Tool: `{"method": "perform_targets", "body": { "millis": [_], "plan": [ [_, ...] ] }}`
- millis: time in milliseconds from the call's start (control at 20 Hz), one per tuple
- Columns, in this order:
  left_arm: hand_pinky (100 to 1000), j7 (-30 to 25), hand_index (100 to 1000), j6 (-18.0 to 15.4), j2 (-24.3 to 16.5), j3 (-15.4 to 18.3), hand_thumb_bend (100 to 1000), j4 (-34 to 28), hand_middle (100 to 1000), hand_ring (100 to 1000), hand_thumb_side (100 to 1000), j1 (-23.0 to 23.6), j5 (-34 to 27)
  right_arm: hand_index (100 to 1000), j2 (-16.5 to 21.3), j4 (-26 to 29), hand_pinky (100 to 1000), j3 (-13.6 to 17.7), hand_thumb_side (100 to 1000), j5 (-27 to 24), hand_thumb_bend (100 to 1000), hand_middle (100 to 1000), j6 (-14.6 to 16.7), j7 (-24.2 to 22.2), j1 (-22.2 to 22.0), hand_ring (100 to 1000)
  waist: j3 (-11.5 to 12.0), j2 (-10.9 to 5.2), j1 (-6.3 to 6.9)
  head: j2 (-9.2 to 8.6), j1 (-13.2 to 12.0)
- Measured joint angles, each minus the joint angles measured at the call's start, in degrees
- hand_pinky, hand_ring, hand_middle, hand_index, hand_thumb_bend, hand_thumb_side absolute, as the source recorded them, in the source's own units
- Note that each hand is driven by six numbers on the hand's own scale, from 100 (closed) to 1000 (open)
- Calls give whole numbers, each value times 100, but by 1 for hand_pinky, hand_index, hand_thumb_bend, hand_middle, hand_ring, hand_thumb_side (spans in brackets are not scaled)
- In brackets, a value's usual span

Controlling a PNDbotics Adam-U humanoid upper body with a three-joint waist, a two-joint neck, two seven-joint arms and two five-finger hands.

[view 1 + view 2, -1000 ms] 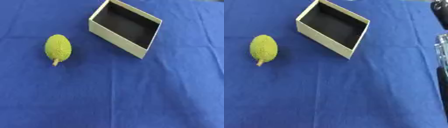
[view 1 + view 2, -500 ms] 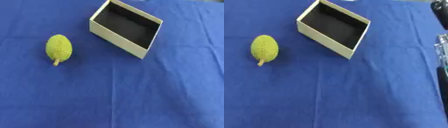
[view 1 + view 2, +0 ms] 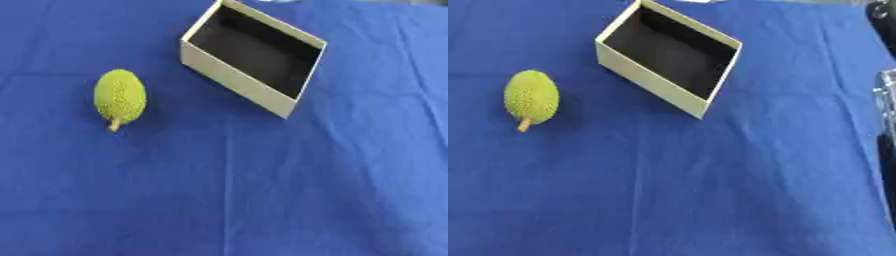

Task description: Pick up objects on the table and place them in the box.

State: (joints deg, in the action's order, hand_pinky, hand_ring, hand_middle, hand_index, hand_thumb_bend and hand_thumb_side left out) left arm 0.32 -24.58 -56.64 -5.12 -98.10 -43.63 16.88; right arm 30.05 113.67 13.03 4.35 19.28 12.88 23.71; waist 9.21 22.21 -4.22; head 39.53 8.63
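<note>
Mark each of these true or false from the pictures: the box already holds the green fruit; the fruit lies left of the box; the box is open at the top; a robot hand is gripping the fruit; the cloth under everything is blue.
1. The box already holds the green fruit. False: the box's dark inside shows nothing in it, and the fruit lies on the cloth.
2. The fruit lies to the left of the box. True.
3. The box is open at the top. True.
4. A robot hand is gripping the fruit. False: no hand is near it; nothing touches it.
5. The cloth under everything is blue. True.
</note>
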Motion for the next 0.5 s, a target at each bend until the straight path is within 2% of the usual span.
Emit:
{"method": "perform_targets", "body": {
  "millis": [350, 500],
  "plan": [
    [819, -1434, 880, -470, 665, -718, 494, 1031, 800, 821, 101, -805, 581, 768, 29, 0, 764, 0, 455, 2, 100, 638, -7, -1, -5, 754, 2, -30, -14, 58, -4],
    [852, -1843, 891, -603, 866, -924, 496, 1480, 815, 852, 190, -981, 757, 768, 44, 0, 765, -2, 459, 2, 100, 638, -10, -9, -5, 754, 13, -32, -13, 74, -1]
  ]
}}
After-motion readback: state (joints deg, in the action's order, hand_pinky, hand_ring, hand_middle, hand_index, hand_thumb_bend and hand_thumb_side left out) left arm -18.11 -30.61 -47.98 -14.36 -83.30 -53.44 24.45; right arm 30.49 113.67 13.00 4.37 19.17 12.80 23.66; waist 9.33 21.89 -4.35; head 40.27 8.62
